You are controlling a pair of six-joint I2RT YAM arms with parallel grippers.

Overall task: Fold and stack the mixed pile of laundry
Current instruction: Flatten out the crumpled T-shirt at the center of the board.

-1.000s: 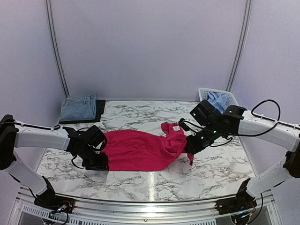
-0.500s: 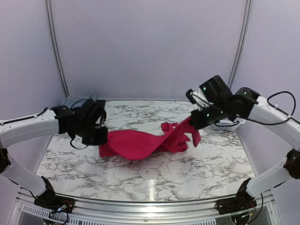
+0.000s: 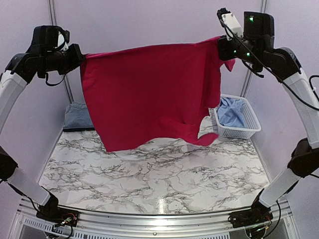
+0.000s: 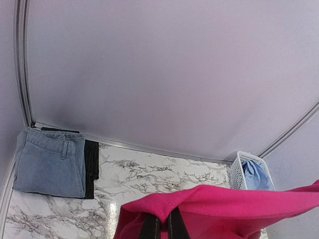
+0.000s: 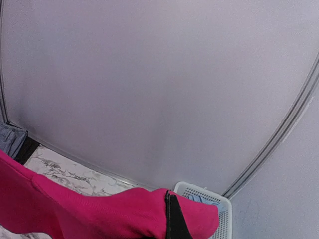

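The left gripper [image 3: 79, 53] and right gripper [image 3: 221, 47] are clamped on the top corners of the pink T-shirt [image 3: 149, 94], which hangs spread above the table [image 3: 149, 174]. Folded jeans [image 3: 77, 117] lie on a dark garment [image 4: 91, 169] at far left. The blue shirt [image 3: 230, 112] sits unfolded in the basket [image 3: 240, 131] at far right.

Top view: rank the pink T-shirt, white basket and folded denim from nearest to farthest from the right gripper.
1. Pink T-shirt: clamped in the right gripper, hanging spread.
2. White basket: below it, table's right.
3. Folded denim: back left corner.
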